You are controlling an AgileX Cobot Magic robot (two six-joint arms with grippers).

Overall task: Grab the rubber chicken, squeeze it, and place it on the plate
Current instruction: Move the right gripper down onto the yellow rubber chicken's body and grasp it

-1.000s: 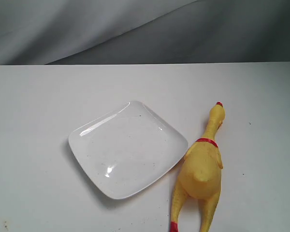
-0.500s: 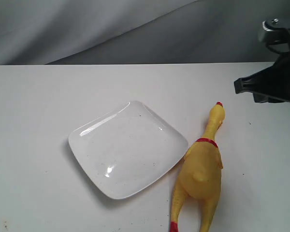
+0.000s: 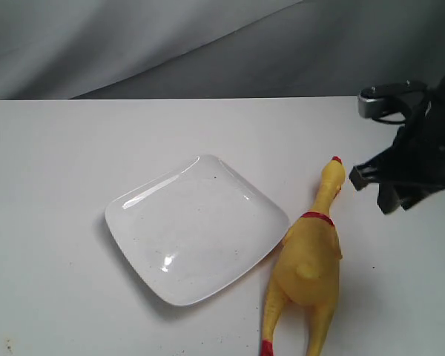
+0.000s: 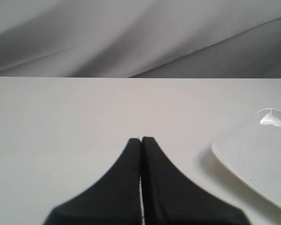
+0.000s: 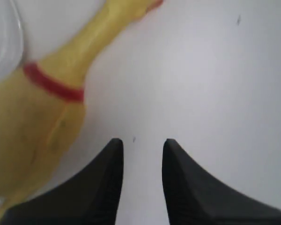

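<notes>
The yellow rubber chicken (image 3: 308,256) lies on the white table, its red-combed head pointing away and its red feet at the near edge. It touches the right corner of the glossy white plate (image 3: 196,226). My right gripper (image 3: 371,185) hovers just right of the chicken's head, open and holding nothing. In the right wrist view the chicken (image 5: 42,93) with its red neck band lies beside the open gripper (image 5: 141,143), apart from it. My left gripper (image 4: 141,139) is shut over bare table, with the plate (image 4: 257,154) off to one side; it does not show in the exterior view.
Grey cloth (image 3: 208,44) hangs behind the table's far edge (image 3: 170,99). White tabletop (image 3: 52,185) spreads left of the plate and beyond it.
My right arm has come in from the upper right and dropped lower, closer to the chicken's head. The chicken and plate have not moved.
</notes>
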